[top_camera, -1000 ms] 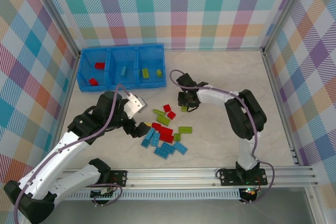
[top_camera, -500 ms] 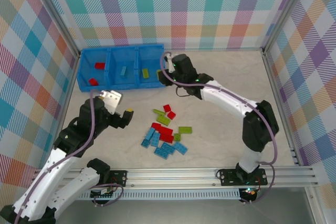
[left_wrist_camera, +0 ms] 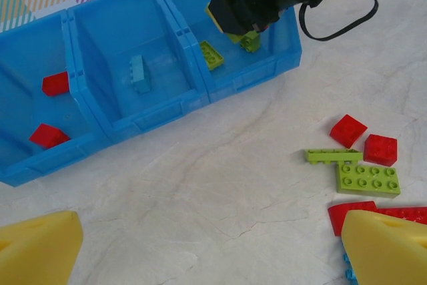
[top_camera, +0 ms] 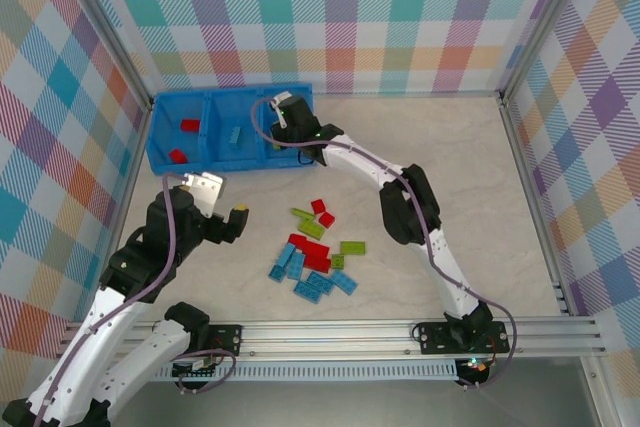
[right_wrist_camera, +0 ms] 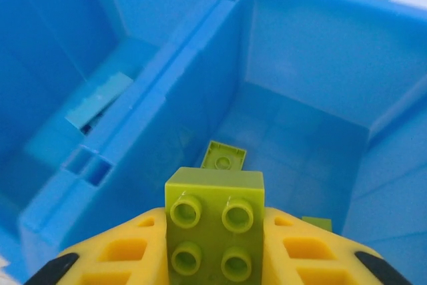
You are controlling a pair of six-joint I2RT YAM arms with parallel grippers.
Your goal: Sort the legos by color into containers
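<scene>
**brickfan:** where's the right arm at?

**yam_guy:** Stretched way out toward 11 o'clock. The right gripper (top_camera: 285,119) hangs over the right-hand bin of the blue tray (top_camera: 157,142). Its yellow fingers (right_wrist_camera: 150,231) are clamped on a lime 2x2 brick (right_wrist_camera: 215,221), studs facing the wrist cam, up off the bin floor. Another lime piece (right_wrist_camera: 224,156) lies flat in the bin under it.

**brickfan:** and the left one?

**yam_guy:** Elbow folded, left gripper (left_wrist_camera: 210,238) over bare table at roughly 6 o'clock from the tray, fingers spread wide with nothing between them. The loose legos (top_camera: 315,247) sit at its 4 o'clock, red, lime and light blue all mixed, well apart from the tray. The right arm's white link crosses above the table at the pile's 1 o'clock. Middle bin has one light blue brick (left_wrist_camera: 139,73). Left bin has two red bricks (left_wrist_camera: 47,135).
</scene>
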